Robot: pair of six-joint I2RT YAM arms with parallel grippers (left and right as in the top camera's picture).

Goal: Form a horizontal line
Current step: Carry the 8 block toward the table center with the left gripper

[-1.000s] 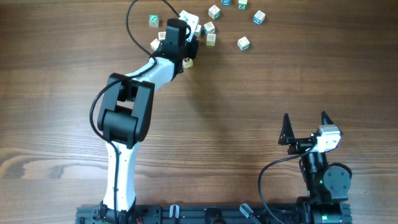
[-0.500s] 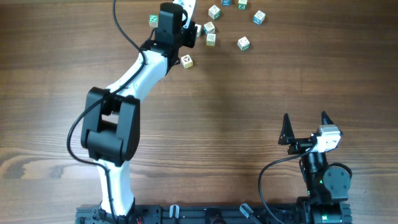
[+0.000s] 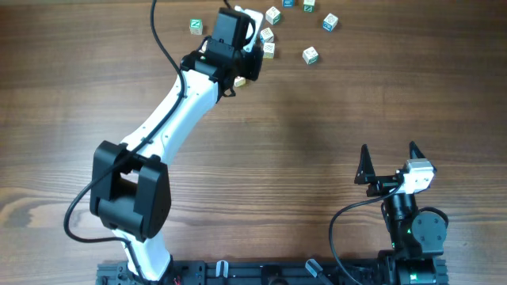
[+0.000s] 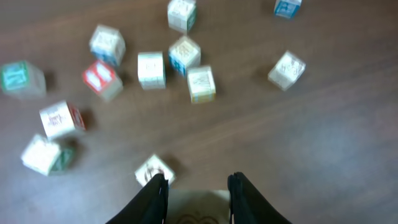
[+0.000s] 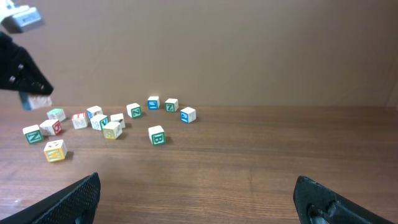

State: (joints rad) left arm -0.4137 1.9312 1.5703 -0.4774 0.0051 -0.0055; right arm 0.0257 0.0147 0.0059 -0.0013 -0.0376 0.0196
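Observation:
My left gripper (image 3: 250,62) (image 4: 198,182) hangs over the far cube cluster, shut on a pale letter cube (image 4: 199,203) with a brownish mark. In the right wrist view it sits at the far left (image 5: 25,74), above the table. A yellowish-marked cube (image 4: 154,169) (image 3: 240,81) lies on the table just past my left finger. Further on, three cubes with green (image 4: 151,70), blue (image 4: 185,54) and yellowish (image 4: 201,83) marks sit close together in an uneven row. My right gripper (image 3: 388,152) (image 5: 196,183) is open and empty near the front right.
Several loose letter cubes lie scattered along the far edge (image 3: 310,55) (image 3: 329,21) (image 3: 195,26), with more at the left in the left wrist view (image 4: 99,78) (image 4: 59,118). A black cable (image 3: 162,39) loops by the left arm.
The left arm swung toward the far edge, then came back a little toward the front over the cluster. The yellowish cube stays on the table. The right arm has not moved.

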